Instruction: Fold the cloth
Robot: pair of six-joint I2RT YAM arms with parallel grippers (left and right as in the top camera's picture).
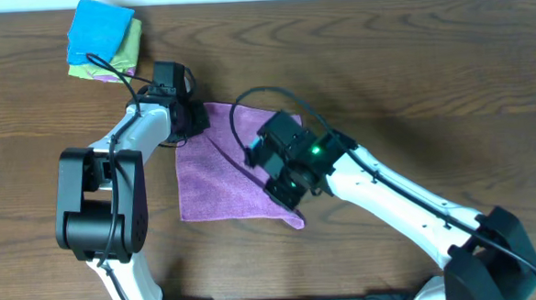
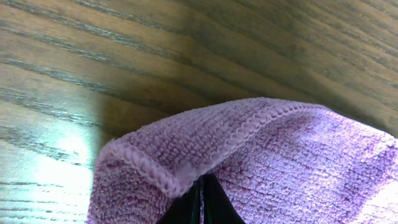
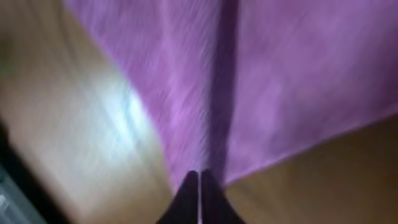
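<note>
**Both claws gripping the purple cloth**

The brown wooden counter [image 1: 411,78] is filling the overhead view from edge to edge. Two white-and-black arms are reaching across it. The left arm [image 1: 113,176] is stretching up toward the far side, and the right arm [image 1: 409,202] is angling in from the near right corner.

Between them the purple cloth [image 1: 219,185] is lying mostly flat in the middle of the counter. Its far left corner is sitting under the left arm's wrist, and its right side is disappearing beneath the right arm's wrist.

Well apart from it, at the far left corner, a stack of folded cloths [image 1: 104,39] is resting with a blue one on top and green and pink edges peeking out below.

The left claw [image 2: 202,199] is pressed together and pinching the stitched hem of the cloth [image 2: 280,162], lifting that edge into a small ridge above the wood.

The right wrist view is blurred, but the right claw [image 3: 199,186] is showing its tips pressed together too, with a fold of the cloth [image 3: 280,81] running right down into them.
</note>
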